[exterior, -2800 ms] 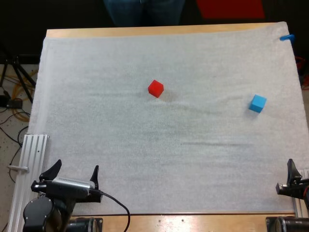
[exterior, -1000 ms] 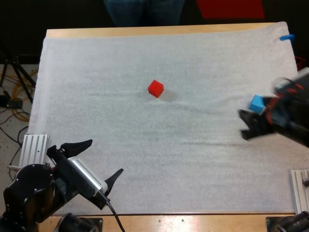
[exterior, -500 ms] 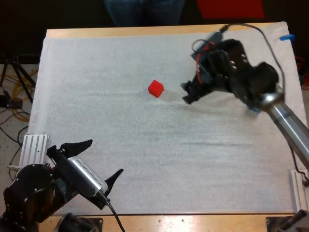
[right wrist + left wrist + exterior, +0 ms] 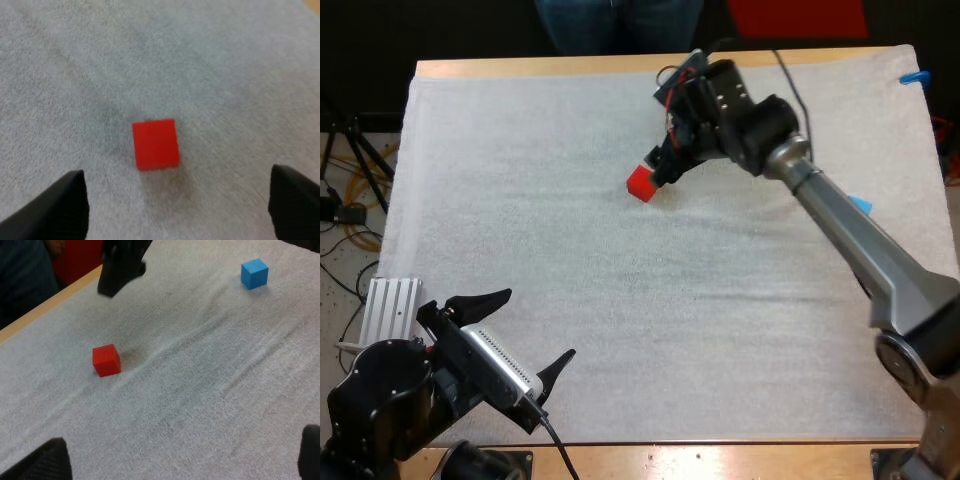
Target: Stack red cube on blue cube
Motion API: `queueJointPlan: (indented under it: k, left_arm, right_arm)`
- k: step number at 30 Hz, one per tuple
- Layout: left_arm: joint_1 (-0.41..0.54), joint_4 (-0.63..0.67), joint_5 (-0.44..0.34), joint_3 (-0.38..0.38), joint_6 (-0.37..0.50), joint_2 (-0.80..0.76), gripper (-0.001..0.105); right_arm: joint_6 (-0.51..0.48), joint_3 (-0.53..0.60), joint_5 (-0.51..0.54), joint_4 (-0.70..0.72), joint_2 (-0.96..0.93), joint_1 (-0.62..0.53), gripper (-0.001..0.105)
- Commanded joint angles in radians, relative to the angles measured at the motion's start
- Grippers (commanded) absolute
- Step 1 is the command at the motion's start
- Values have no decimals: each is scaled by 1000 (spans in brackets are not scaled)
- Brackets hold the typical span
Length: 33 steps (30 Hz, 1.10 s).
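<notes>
Under your right gripper (image 4: 662, 165), jaws spread, the red cube (image 4: 155, 143) looks light and rigid; pinch its flat opposite sides

Red cube (image 4: 641, 183) on mat (image 4: 620, 330), centre, toward far side. Right gripper (image 4: 661, 170) just beyond its far-right side. Blue cube (image 4: 254, 273) well right of it. Left gripper (image 4: 538, 323) over mat's near-left corner.

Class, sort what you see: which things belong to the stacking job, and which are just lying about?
Job: red cube; blue cube; right hand, open by the red cube.
Lying about: white mat; metal rail beside it; a person's legs beyond the table; left hand, open, away from both cubes.
</notes>
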Motion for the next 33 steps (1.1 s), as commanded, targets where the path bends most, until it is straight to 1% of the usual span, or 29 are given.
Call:
queueJointPlan:
  k: [1, 6, 12, 18, 29, 31, 32, 33]
  left_arm:
    - [-3, 3, 4, -8, 0, 1, 87]
    - [-3, 3, 4, -8, 0, 1, 87]
    - [-3, 3, 4, -8, 0, 3, 87]
    - [-3, 3, 4, -8, 0, 3, 87]
    - [-3, 3, 4, -8, -8, 3, 87]
    - [-3, 3, 4, -8, -8, 3, 87]
    - [-3, 3, 4, -8, -8, 3, 87]
    - [-3, 3, 4, -8, -8, 3, 87]
  right_arm:
    - [-16, -21, -19, -18, 21, 8, 71]
    - [-9, -55, -19, -46, 129, 24, 71]
    - [6, -56, -19, -90, 211, 27, 71]
    - [39, -56, -19, -141, 271, 27, 71]
    - [89, -60, 2, -155, 339, 27, 71]
    - [112, -63, 2, -147, 346, 27, 64]
    - [124, -63, 6, -146, 346, 27, 55]
    - [131, -63, 6, -149, 345, 27, 44]
